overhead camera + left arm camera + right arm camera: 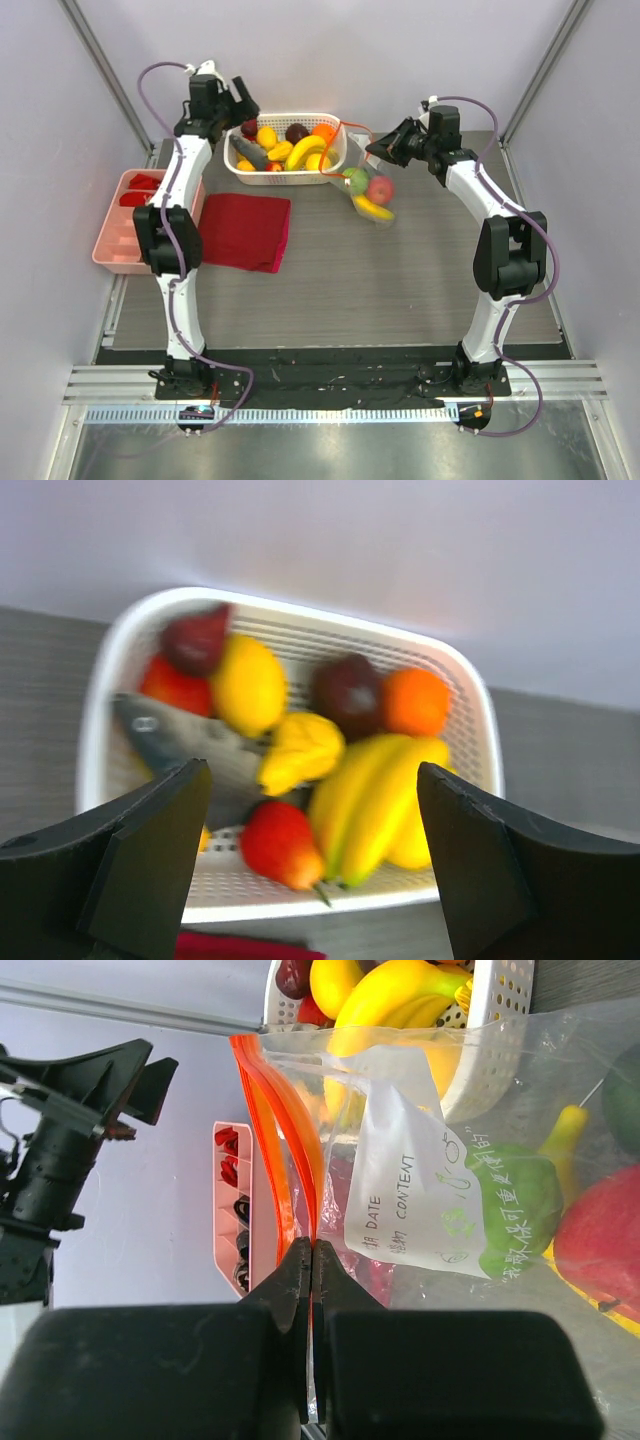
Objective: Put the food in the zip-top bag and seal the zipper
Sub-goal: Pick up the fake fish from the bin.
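Observation:
The clear zip-top bag (366,188) hangs from my right gripper (384,148), which is shut on its orange-red zipper strip (300,1150); the bag mouth gapes open. Inside the bag are a green piece (520,1200), a red apple (600,1245) and a yellow banana (373,209). The white label (420,1190) faces the right wrist camera. My left gripper (242,102) is open and empty, above the white basket (338,160) holding more food: bananas (375,795), a red pear-like piece (280,845), an orange (415,702) and a lemon (247,685).
A folded dark red cloth (243,231) lies left of centre on the grey mat. A pink compartment tray (128,218) stands at the left edge. Grey walls close in on both sides.

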Tool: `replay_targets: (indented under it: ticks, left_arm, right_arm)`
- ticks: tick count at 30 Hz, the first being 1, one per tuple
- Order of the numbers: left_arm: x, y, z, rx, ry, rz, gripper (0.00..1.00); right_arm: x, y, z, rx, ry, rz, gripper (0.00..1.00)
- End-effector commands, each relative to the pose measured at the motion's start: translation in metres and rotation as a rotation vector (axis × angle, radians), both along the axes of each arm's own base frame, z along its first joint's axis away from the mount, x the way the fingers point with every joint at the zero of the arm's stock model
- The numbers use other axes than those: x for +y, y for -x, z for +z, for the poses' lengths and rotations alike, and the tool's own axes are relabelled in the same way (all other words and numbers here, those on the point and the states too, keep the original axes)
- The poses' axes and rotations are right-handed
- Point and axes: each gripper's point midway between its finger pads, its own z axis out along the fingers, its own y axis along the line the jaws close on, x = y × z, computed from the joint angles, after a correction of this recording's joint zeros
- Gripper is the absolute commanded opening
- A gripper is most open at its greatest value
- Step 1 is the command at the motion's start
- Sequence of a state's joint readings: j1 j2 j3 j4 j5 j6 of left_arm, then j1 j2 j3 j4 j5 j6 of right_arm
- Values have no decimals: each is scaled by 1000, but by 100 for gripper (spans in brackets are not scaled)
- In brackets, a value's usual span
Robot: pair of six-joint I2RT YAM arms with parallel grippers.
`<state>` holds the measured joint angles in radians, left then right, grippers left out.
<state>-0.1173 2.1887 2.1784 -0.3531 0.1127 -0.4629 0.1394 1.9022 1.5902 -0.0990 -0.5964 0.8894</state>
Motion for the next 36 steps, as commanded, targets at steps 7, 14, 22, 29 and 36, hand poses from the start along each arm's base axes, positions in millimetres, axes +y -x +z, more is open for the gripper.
replay_targets:
  ticks: [7,14,22,29,36]
  left_arm:
    - [48,-18,-63,131,62,377,89]
    - [57,-24,-96,180,88,466,88]
    - [56,-34,-121,199,110,486,88]
    - [52,-45,-132,187,120,468,86]
    - [50,-58,-132,148,114,449,75]
  right_arm:
    - [-7,0,33,-82,13,-19,1]
    - [-8,-2,35,-93,29,-24,1]
    - [-10,-7,34,-98,48,-31,1]
    - [-10,-10,29,-96,61,-26,1]
    - [-11,-7,26,-91,72,-31,1]
